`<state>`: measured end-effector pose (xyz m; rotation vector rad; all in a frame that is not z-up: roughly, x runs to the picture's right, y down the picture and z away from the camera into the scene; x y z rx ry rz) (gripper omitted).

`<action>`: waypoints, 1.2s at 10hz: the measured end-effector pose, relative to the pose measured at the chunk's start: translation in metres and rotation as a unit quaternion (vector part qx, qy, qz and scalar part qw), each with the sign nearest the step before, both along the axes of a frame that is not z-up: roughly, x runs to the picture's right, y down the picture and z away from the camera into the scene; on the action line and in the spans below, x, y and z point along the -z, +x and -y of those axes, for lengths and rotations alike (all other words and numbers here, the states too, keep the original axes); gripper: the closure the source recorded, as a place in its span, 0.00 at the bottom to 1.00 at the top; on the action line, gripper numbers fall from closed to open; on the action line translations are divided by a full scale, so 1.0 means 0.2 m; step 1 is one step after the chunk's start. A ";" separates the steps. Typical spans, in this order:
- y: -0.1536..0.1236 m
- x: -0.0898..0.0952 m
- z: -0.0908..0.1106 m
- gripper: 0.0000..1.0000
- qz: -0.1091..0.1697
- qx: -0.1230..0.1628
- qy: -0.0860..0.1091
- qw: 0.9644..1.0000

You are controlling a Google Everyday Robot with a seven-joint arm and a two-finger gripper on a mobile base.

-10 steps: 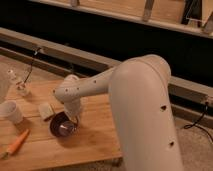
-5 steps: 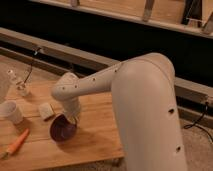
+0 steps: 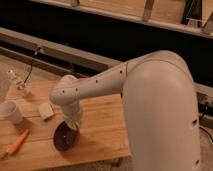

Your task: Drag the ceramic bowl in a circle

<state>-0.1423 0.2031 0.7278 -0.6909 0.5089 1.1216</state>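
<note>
Ceramic bowl (image 3: 61,141) partly behind closed tool (image 3: 73,127) at its rim

Closed gripper (image 3: 71,126) in ceramic bowl (image 3: 61,141), wooden table (image 3: 102,127)

ceramic bowl (image 3: 61,142) dark maroon | hand (image 3: 72,127) white | cup (image 3: 10,111) white | carrot (image 3: 17,142) orange | table (image 3: 102,125) tan

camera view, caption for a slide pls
Robot's shut pincer at the rim of a dark bowl on a wooden table
</note>
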 end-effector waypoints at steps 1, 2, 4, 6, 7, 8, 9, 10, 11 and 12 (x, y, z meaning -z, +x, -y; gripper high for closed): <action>0.03 0.00 -0.03 1.00 -0.004 0.004 -0.005 1.000; 0.07 0.00 -0.07 1.00 -0.010 0.007 -0.010 1.000; 0.16 0.00 -0.10 1.00 -0.026 0.007 -0.015 1.000; 0.32 0.00 -0.09 1.00 -0.056 0.000 -0.015 0.998; 0.42 0.01 -0.08 1.00 -0.075 -0.002 -0.014 0.997; 0.51 0.02 -0.06 1.00 -0.093 -0.005 -0.012 0.996; 0.62 0.01 -0.03 1.00 -0.114 -0.011 -0.011 0.993; 0.71 0.00 -0.01 1.00 -0.132 -0.017 -0.010 0.991; 0.79 -0.03 0.03 1.00 -0.150 -0.024 -0.007 0.988; 0.86 -0.08 0.09 1.00 -0.165 -0.031 -0.002 0.986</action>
